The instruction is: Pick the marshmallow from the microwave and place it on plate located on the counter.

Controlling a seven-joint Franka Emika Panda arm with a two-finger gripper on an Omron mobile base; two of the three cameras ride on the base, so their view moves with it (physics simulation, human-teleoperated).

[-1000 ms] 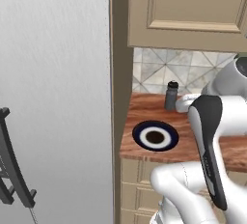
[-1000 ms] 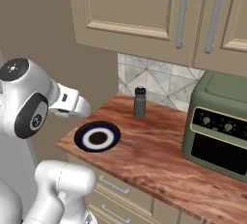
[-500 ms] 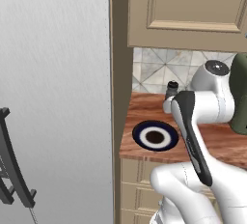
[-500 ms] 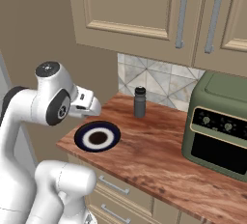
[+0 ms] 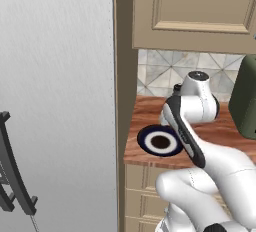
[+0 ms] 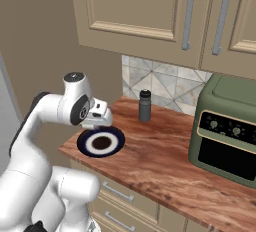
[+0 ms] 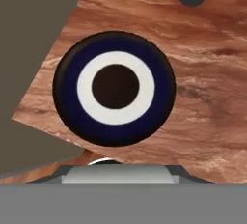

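Above the plate [image 7: 115,88], end effector [image 6: 98,120] hovers near the bench [image 6: 165,161] corner; can't tell if clenched or released, fingertips hidden. Marshmallow: location not discernible. Looks like the place step; next move is lower over the dark centre and release. Plate sits bare, navy rim, white ring.

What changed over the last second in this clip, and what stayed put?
The arm swung in over the counter, carrying its pincer from beside the plate to just above the plate's near edge. The pictures do not show whether it holds anything. The plate, the dark bottle and the green oven kept their places, and the base did not drive.
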